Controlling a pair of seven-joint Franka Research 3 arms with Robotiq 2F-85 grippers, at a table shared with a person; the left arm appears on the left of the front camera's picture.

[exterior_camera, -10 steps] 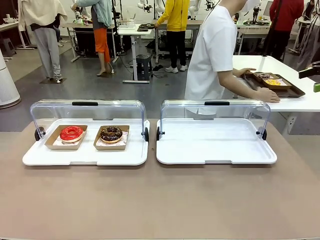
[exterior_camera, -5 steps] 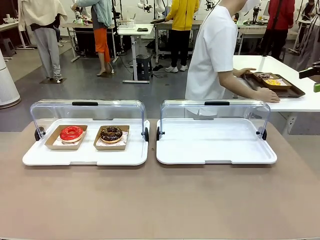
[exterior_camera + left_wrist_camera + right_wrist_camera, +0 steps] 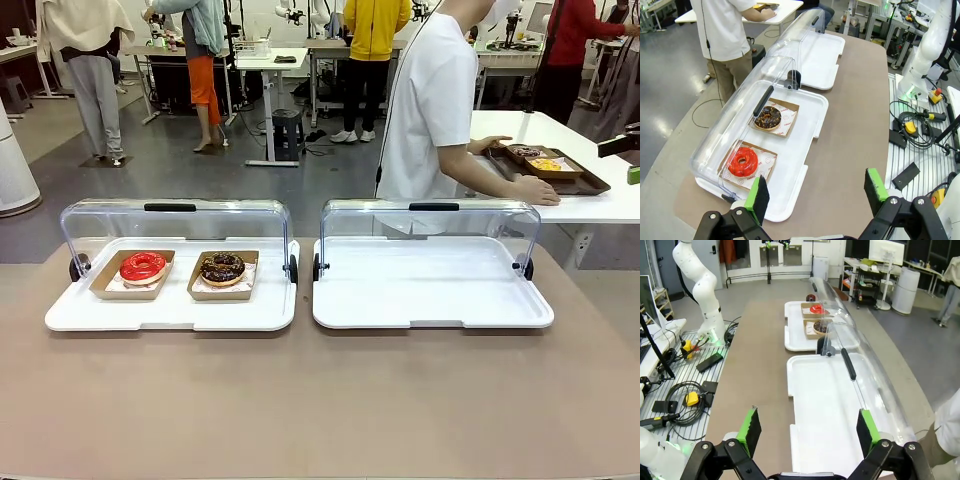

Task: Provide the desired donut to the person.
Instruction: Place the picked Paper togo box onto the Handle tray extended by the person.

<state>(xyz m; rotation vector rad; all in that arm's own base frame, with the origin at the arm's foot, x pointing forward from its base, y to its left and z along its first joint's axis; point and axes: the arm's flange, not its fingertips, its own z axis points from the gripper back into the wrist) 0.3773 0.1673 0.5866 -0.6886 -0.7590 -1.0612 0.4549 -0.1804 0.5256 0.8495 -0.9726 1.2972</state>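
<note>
Under clear domed lid point(image 3: 175, 222), glossy ring donuts point(image 3: 143, 267)

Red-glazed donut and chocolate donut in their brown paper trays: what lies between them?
In the front view, only a bare strip of the white serving tray separates the red-glazed donut from the chocolate donut.

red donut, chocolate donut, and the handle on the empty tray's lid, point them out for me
red donut point(image 3: 143, 266), front view, on its glazed ring
chocolate donut point(image 3: 222, 267), front view, on its dark topping
lid handle point(image 3: 434, 207), front view, on the middle of the black bar
</note>
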